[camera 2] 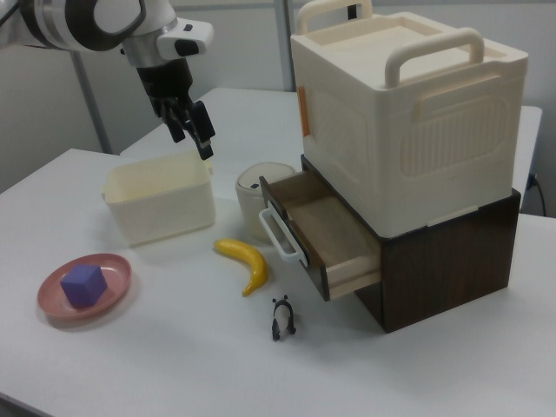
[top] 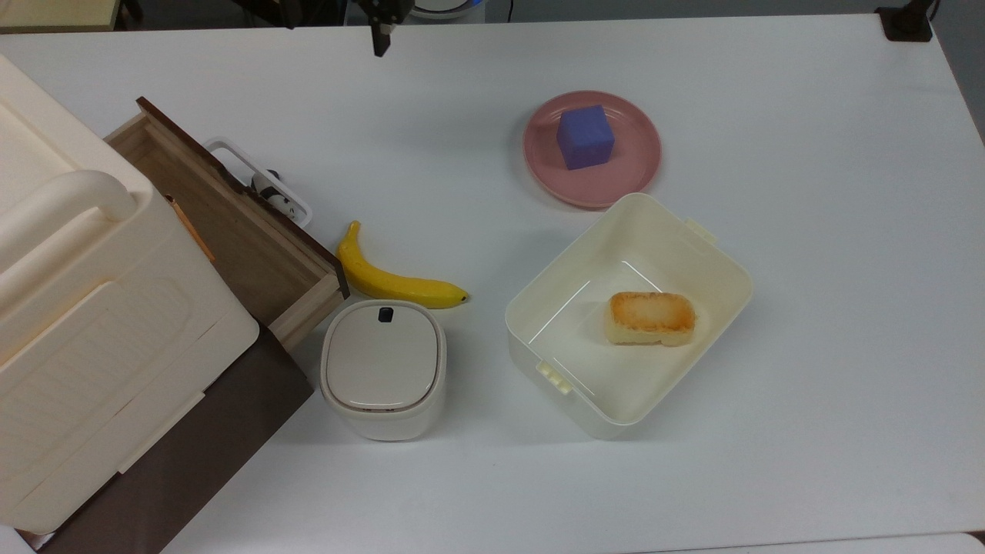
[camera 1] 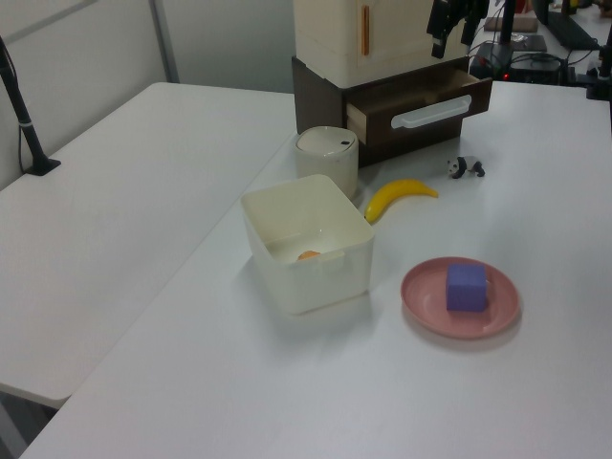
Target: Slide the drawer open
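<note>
1. Looking down in the top view, the drawer stands pulled well out from under the cream box, its light wooden floor bare and its dark front panel angled toward the banana. The white handle juts from that panel, with a small panda toy seen through its loop. One dark fingertip of the hand pokes in at the top edge, well apart from the handle. By this picture the sliding looks done; I judge nothing is left but clearing away.

2. The left view looks at the drawer's front: panel and handle face the camera, proud of the dark cabinet. The hand hangs above the drawer, clear of it. This angle puts the toy on the tabletop, out in front of the handle and apart from it, which the top view cannot settle. How deep the drawer has come out is hard to read from the front.

3. The right view gives the drawer from the side, so its reach beyond the cabinet is plain, and the inside looks empty. It also gives the hand whole: fingers spread, holding nothing, high by the table's edge, well away from the open tub, far from the handle. The pink plate with its purple cube sits at the right view's left.
</note>
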Controlling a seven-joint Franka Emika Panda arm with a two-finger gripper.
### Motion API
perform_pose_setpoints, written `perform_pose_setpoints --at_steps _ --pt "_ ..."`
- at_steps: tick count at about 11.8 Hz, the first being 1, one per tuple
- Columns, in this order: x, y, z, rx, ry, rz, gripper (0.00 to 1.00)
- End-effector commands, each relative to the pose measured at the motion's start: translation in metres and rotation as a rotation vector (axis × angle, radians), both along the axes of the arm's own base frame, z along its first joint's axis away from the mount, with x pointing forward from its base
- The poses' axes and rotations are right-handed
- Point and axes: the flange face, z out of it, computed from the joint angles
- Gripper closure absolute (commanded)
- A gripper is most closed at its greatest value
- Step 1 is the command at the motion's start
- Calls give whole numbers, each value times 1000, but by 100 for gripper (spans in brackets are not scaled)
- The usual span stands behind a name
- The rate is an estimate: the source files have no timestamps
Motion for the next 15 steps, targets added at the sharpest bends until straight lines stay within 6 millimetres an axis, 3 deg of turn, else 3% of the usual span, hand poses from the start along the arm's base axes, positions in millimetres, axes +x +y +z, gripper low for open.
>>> perform_pose_setpoints --at_steps 1,4,6,15 --pt "-6 -2 12 12 -10 55 0" --pt "-16 -9 16 -4 55 248 0" --pt "-18 -20 20 -4 54 236 0" --pt "-20 -19 22 -5 49 238 0"
